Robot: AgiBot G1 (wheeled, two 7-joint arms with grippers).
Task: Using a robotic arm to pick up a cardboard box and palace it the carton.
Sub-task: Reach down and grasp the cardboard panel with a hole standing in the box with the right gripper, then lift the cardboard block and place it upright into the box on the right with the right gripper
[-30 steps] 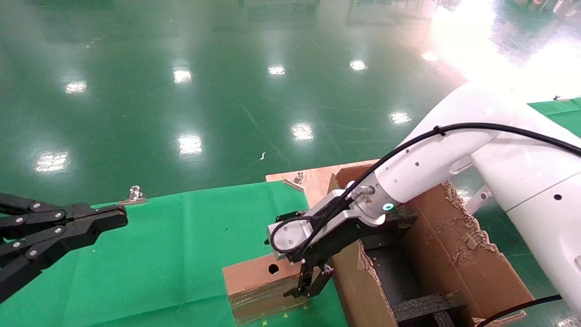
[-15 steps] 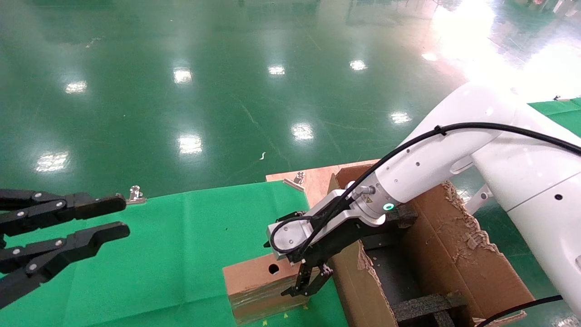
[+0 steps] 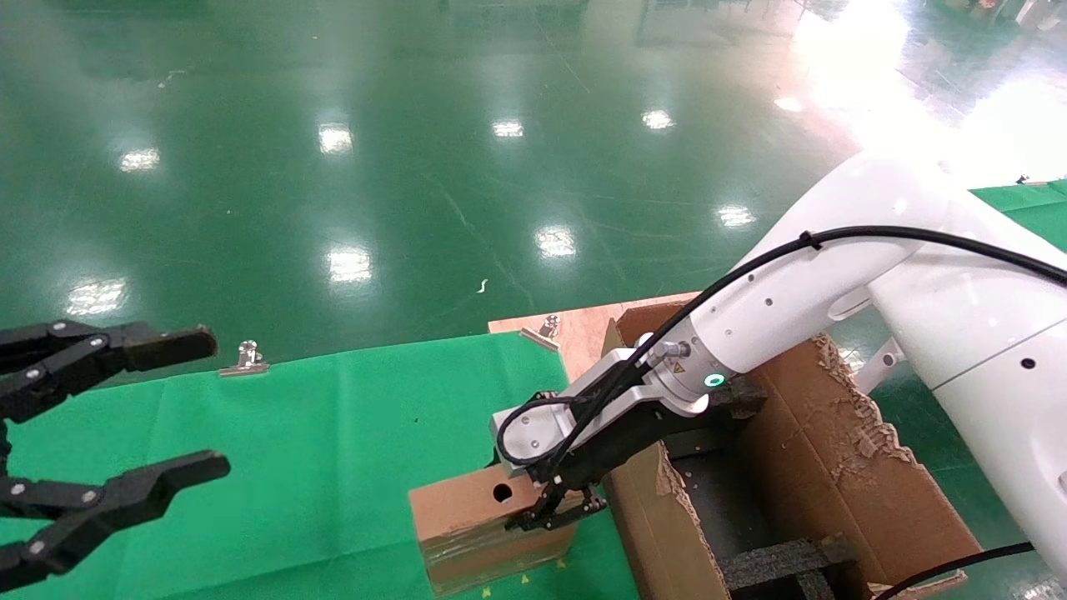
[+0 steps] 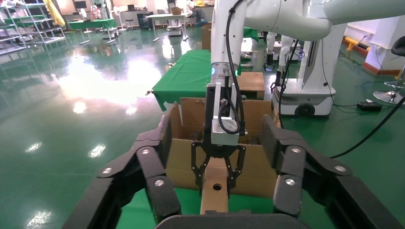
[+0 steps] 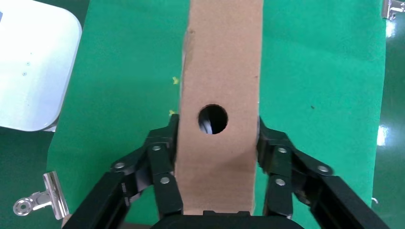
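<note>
The small cardboard box [image 3: 467, 521] with a round hole lies on the green cloth right beside the carton's [image 3: 834, 450] near wall. The white robotic arm [image 3: 783, 308] reaches down over it. My right gripper [image 3: 546, 515] is closing on the cardboard box, one finger at each long side; the right wrist view shows the box [image 5: 222, 57] running out from between the fingers [image 5: 165, 167]. My left gripper [image 3: 204, 404] hangs wide open over the cloth's left part, holding nothing. In the left wrist view the box [image 4: 214, 191] and carton [image 4: 181, 157] lie straight ahead of it.
Green cloth [image 3: 333, 450] covers the table. Metal clips [image 3: 244, 358] [image 3: 546, 327] pin it at the far edge, beside a bare wooden board [image 3: 579, 333]. Black foam inserts [image 3: 775, 558] sit inside the carton. Shiny green floor lies beyond.
My left gripper has opened from shut to wide open. The right gripper's fingers have closed in on the cardboard box's sides.
</note>
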